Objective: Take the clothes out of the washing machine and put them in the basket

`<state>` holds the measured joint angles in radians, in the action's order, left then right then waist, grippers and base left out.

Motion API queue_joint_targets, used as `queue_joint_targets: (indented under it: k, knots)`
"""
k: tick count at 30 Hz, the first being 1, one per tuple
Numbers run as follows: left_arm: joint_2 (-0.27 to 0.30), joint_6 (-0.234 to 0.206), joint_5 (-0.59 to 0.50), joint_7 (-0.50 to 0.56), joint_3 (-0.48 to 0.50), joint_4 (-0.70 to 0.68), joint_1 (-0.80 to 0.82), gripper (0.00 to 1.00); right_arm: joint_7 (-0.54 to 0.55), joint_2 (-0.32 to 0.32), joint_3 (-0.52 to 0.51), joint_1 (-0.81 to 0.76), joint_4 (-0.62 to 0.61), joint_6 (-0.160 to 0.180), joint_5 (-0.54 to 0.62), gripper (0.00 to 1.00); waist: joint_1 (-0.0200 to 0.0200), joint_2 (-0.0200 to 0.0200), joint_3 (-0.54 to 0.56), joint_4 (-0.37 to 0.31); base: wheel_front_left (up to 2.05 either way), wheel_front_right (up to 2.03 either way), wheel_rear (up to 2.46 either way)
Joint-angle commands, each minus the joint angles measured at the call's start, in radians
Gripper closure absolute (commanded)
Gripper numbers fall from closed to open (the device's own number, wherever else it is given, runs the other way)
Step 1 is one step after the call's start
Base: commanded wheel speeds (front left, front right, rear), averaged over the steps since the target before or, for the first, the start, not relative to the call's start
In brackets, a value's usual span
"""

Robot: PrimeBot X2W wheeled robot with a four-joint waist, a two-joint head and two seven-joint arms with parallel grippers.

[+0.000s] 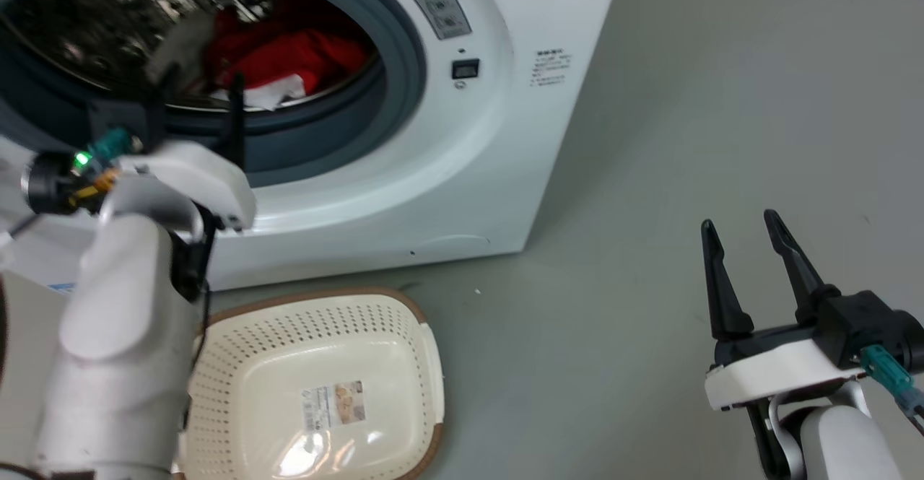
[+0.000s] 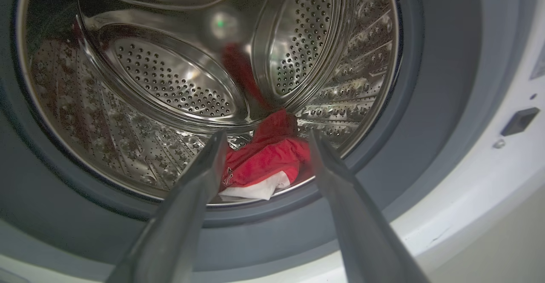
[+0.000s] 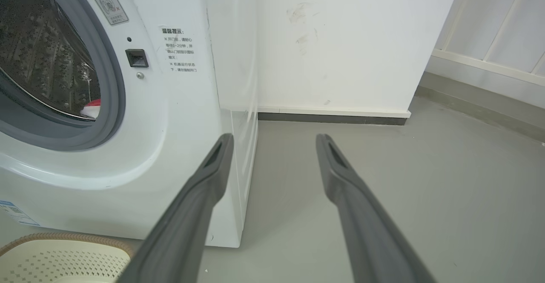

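At upper left, the left gripper (image 1: 201, 83), spread and empty, faces the red clothes (image 1: 289, 58) inside the washing machine (image 1: 462, 141); reaching deeper and clamping them likely comes next.

Laundry corner: washing machine (image 1: 462, 141), basket (image 1: 317, 386)

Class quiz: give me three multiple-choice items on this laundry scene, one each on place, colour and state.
1. Where do the clothes lie? A on a shelf; B inside the washing machine; C on a chair.
2. What colour is the basket's rim? A brown; B blue; C black.
3. How do the left gripper's jaws stand? A open; B shut on cloth; C shut, empty.
Key: 1 B, red cloth shows inside its round opening. 2 A, a brown band tops the cream wall. 3 A, a wide gap parts them.
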<state>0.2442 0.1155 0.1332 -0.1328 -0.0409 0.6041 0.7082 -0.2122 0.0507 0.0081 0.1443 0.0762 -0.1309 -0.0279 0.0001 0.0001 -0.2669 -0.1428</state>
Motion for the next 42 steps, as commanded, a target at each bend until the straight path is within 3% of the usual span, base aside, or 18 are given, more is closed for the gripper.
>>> queue_joint_targets:
  k: [1,16,29,36,42]
  knots:
    - [0.019,0.004,0.002,0.018,-0.002,0.019,0.040,0.00,-0.012,-0.001,0.005,0.024,0.006,0.000,-0.014,0.00,-0.0001,-0.0001,-0.078,-0.068,0.00,0.00,0.00]
    - [0.227,0.015,0.049,0.303,-0.084,0.190,0.384,0.00,-0.052,-0.001,0.069,0.134,0.055,0.000,-0.113,0.00,-0.0001,-0.0001,-0.298,-0.219,0.00,0.00,0.00]
    - [0.431,0.015,0.178,0.673,-0.231,0.180,0.617,0.00,-0.053,-0.001,0.122,0.164,0.033,0.000,-0.194,0.00,-0.0001,-0.0001,-0.421,-0.311,0.00,0.00,0.00]
    - [0.502,0.014,0.215,0.898,-0.264,0.147,0.652,0.00,-0.053,-0.001,0.135,0.166,0.024,0.000,-0.219,0.00,-0.0001,-0.0001,-0.458,-0.336,0.00,0.00,0.00]
    - [0.521,-0.028,0.249,1.069,-0.252,0.093,0.623,0.00,-0.053,-0.001,0.146,0.167,0.018,0.000,-0.235,0.00,-0.0001,-0.0001,-0.480,-0.344,0.00,0.00,0.00]
